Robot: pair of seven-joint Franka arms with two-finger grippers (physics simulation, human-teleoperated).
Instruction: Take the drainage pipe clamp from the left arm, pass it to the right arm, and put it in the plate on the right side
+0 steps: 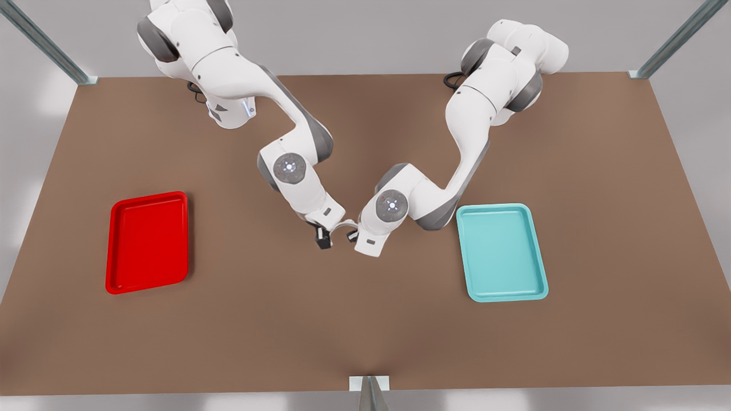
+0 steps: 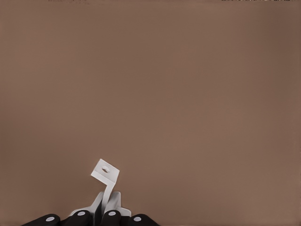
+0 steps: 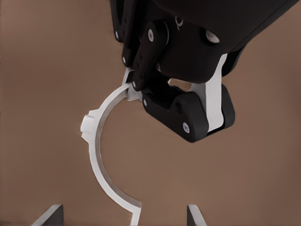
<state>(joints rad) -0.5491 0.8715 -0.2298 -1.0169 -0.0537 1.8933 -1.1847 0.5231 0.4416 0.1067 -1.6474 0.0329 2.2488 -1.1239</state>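
The left gripper (image 3: 197,110) holds the clamp (image 3: 101,155) pinched by one end tab above the table (image 1: 365,319) between the trays, its arc hanging toward the right gripper (image 3: 124,214), whose fingers stand wide open around the free end.

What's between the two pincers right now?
The drainage pipe clamp: the left pincer grips one end, the other reaches the open right pincer, in the right wrist view.
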